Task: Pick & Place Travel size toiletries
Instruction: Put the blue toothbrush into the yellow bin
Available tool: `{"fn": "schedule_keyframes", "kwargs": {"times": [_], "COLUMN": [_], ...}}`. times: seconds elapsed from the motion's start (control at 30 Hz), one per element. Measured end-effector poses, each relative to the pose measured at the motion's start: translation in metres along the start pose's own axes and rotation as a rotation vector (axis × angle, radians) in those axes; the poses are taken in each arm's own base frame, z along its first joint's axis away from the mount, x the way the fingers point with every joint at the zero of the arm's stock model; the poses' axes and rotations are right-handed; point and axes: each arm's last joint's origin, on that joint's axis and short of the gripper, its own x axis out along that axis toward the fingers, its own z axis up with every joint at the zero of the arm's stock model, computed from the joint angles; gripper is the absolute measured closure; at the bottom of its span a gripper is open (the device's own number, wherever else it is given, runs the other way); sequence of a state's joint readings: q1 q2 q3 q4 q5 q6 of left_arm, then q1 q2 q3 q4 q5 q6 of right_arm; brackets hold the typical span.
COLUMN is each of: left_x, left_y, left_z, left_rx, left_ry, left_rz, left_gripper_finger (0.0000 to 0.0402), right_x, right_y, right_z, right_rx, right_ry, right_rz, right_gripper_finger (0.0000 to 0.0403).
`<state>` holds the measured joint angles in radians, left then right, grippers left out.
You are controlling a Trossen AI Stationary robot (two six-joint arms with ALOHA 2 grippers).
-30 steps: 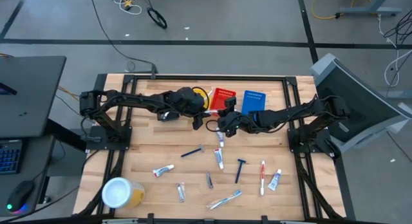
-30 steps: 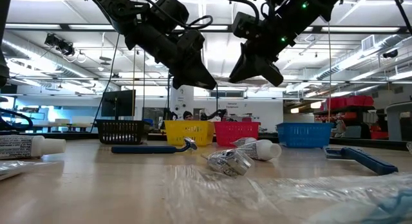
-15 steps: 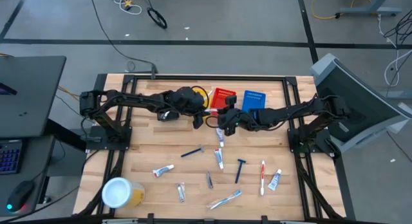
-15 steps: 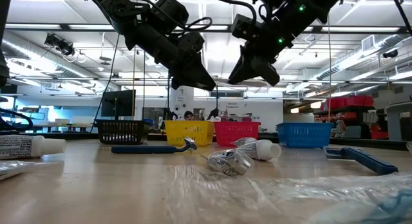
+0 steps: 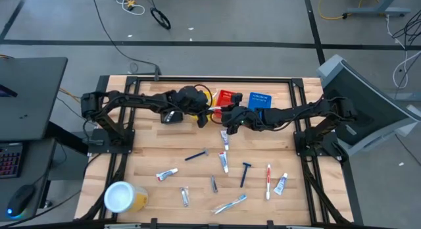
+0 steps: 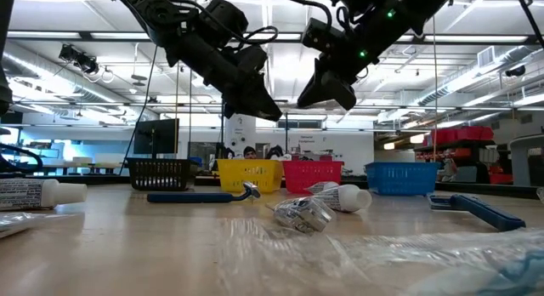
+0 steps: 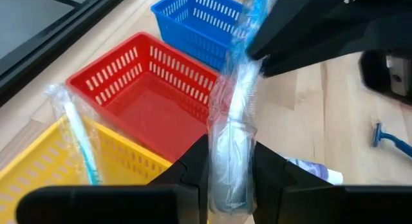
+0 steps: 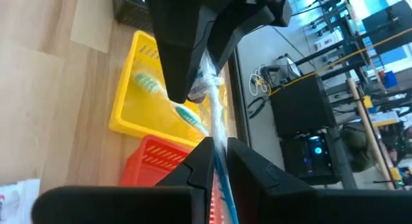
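Two grippers meet above the far-centre of the table (image 5: 164, 156), over the basket row. High view: left gripper (image 5: 205, 114) and right gripper (image 5: 223, 116) nearly tip to tip, just beside the red basket (image 5: 227, 97); blue basket (image 5: 258, 100) next to it. Loose toiletries lie nearer: razor (image 5: 245, 174), tube (image 5: 166, 174), wrapped brush (image 5: 230, 204). Yellow tub (image 5: 123, 197) at near-left corner.

Low view: both arms up in the air, grippers well clear of tabletop; silvery packet (image 6: 303, 213) and white tube (image 6: 340, 196) lie in front.

Left wrist view: left fingers (image 7: 193, 169) closed narrow on a plastic-wrapped toothbrush (image 7: 235, 130), over red/yellow baskets; another wrapped brush (image 7: 77, 137) in yellow basket (image 7: 38, 185).

Right wrist view: right fingers (image 8: 201, 161) pinch the same toothbrush's other end; both hold it.
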<state>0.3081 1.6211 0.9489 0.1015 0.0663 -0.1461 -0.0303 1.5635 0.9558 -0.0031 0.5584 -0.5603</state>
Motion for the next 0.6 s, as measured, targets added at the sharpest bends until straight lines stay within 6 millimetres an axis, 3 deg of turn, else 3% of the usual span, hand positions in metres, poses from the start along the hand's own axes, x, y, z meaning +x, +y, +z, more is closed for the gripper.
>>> {"fn": "schedule_keyframes", "kwargs": {"times": [0.6], "left_x": [-0.003], "left_y": [0.025], "left_z": [-0.014], "left_rx": [-0.134], "left_ry": [0.105], "left_rz": [0.346], "left_gripper_finger": [0.0321], "right_x": [0.000], "right_y": [0.001], "right_z": [-0.001], "right_rx": [0.129], "right_ry": [0.001], "right_rz": [0.022], "right_gripper_finger": [0.0359]}}
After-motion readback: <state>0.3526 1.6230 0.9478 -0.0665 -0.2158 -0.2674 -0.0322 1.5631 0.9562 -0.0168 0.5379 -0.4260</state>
